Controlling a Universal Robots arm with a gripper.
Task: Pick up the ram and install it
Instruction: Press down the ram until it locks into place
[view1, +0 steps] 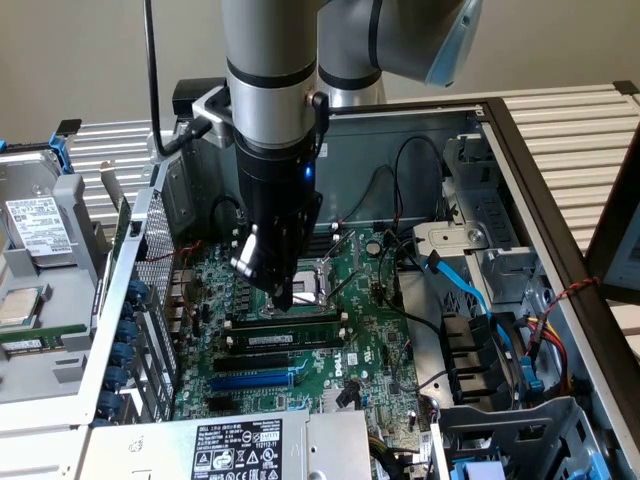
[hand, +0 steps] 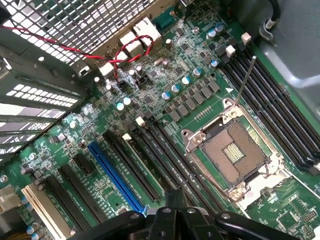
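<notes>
A long dark green ram (view1: 285, 324)

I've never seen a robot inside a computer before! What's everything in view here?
computer case: one, grey metal, open, holding everything
motherboard: one, green, on the case floor
processor socket: one, silver, empty, mid-board
ram: two, dark green, one along the slots just under the gripper's tip, one at the left beside the case
expansion slot: one, blue, beside the black slots
cable: one, blue, exterior view's right
drive: one, silver, exterior view's left
arm: one, silver-grey, reaching down
gripper: one, black, shut
</notes>
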